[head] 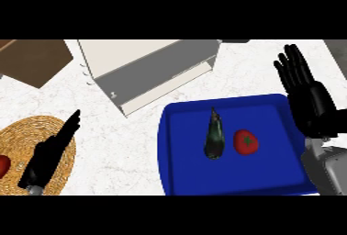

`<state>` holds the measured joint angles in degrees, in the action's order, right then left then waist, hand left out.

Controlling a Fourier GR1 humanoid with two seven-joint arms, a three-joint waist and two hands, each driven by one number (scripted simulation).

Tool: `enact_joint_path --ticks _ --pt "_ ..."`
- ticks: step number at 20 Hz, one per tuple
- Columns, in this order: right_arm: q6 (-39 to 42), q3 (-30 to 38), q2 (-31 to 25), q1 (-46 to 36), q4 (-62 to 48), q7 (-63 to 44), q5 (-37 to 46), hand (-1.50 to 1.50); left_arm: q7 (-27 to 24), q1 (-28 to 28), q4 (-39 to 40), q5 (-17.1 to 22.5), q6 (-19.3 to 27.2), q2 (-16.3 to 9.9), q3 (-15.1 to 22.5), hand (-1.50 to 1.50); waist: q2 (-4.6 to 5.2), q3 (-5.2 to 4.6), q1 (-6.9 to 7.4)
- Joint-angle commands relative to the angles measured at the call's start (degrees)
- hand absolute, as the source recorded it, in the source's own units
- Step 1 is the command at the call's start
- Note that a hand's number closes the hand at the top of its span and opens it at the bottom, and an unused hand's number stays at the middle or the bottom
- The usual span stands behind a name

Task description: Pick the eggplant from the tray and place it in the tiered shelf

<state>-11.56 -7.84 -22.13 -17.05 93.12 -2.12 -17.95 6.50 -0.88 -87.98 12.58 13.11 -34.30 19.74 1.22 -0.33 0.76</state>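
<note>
A dark purple eggplant [215, 136] lies lengthwise in the blue tray [187, 174], stem end pointing away from me. A red tomato [246, 142] lies just right of it in the same tray. The tiered shelf [146, 69], white and grey, stands beyond the tray at the upper middle. My right hand [308, 94] is open with straight fingers pointing away, above the tray's right edge and apart from the eggplant. My left hand [51, 153] is open at the lower left, over a woven mat, holding nothing.
A round woven mat [27, 133] lies at the lower left with a red item [3, 166] on its left part. A brown wooden block [30, 59] sits at the upper left. White marbled counter [122, 147] lies between mat and tray.
</note>
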Motion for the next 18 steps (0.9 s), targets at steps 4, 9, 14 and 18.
enact_joint_path --ticks 4,9,14,18 --pt "-10.01 5.05 -2.56 8.43 -2.42 -1.32 6.99 1.50 1.39 1.10 8.13 7.23 0.97 5.45 -6.67 0.00 -1.01 0.12 -3.04" --pt "-16.33 6.26 -6.58 21.32 -12.81 -15.72 11.29 1.50 4.50 -2.33 4.88 12.52 1.16 8.29 -7.63 0.00 -0.90 0.01 -3.21" --pt "-17.03 5.14 -2.23 31.43 3.43 -12.09 10.87 -1.50 5.00 3.87 13.21 11.78 -1.82 10.64 -9.27 0.00 -1.28 0.27 -1.90" --pt "-9.80 2.82 -5.81 34.07 12.95 -15.39 8.96 -1.50 4.23 1.73 11.16 11.37 -2.23 11.52 -8.82 0.00 -1.35 0.26 -1.63"
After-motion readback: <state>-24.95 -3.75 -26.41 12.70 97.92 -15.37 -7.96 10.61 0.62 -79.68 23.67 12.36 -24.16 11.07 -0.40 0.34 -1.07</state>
